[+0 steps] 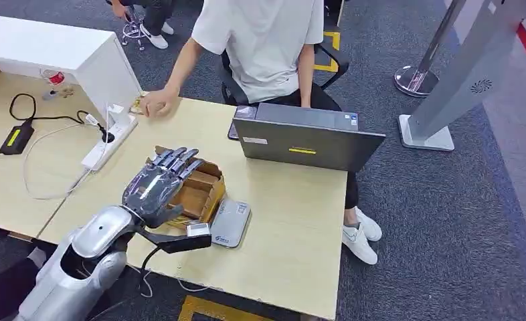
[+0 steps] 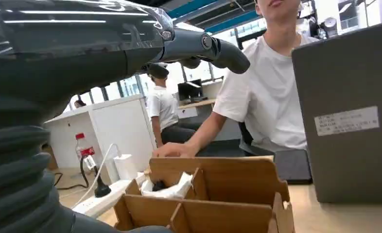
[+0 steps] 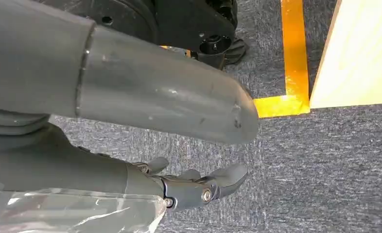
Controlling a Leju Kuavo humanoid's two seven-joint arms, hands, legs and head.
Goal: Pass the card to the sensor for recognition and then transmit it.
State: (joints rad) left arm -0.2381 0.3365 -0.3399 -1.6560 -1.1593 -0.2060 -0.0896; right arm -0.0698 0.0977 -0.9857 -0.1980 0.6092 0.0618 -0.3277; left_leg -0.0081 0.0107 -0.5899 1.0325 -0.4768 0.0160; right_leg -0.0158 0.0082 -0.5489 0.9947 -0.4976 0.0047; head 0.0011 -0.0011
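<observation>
One left hand [image 1: 158, 184], fingers spread and holding nothing, hovering over wooden card box [image 1: 197, 190] on bench [image 1: 294, 221]; card itself not discernible. Right hand [image 3: 194, 187] hanging open above floor. Best lowered slowly, pinching one card only.

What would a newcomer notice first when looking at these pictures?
Probably the robot's left hand, which hovers with fingers spread over a wooden compartment box near the table's front edge. A grey card reader lies just beside the box. Behind them, a person in a white shirt sits at an open laptop, one hand resting on the table.
</observation>
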